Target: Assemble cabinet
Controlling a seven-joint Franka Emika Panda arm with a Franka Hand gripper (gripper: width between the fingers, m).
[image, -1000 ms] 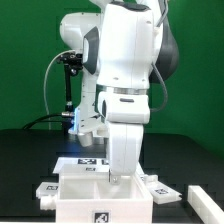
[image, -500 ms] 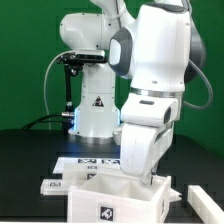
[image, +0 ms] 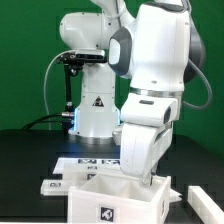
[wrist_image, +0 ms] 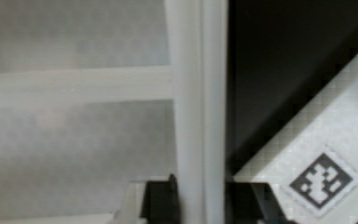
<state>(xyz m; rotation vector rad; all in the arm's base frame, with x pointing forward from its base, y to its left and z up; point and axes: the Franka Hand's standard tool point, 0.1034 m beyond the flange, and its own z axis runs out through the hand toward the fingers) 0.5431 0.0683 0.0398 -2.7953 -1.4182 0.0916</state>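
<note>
Cabinet box (image: 105, 200), white plastic, open-topped with inner compartments: stands on the black bench (image: 20, 160), front centre of the exterior view. Grip: the tool (wrist_image: 197, 208) reaches in from above, apparently pinched on one upright wall (dark fingertips (wrist_image: 155, 203) flank it), probably to turn or steady the box. Surroundings: loose flat white panel (image: 200, 195) at the exterior view's right, marker board (image: 85, 160) behind; neither obstructs.
</note>
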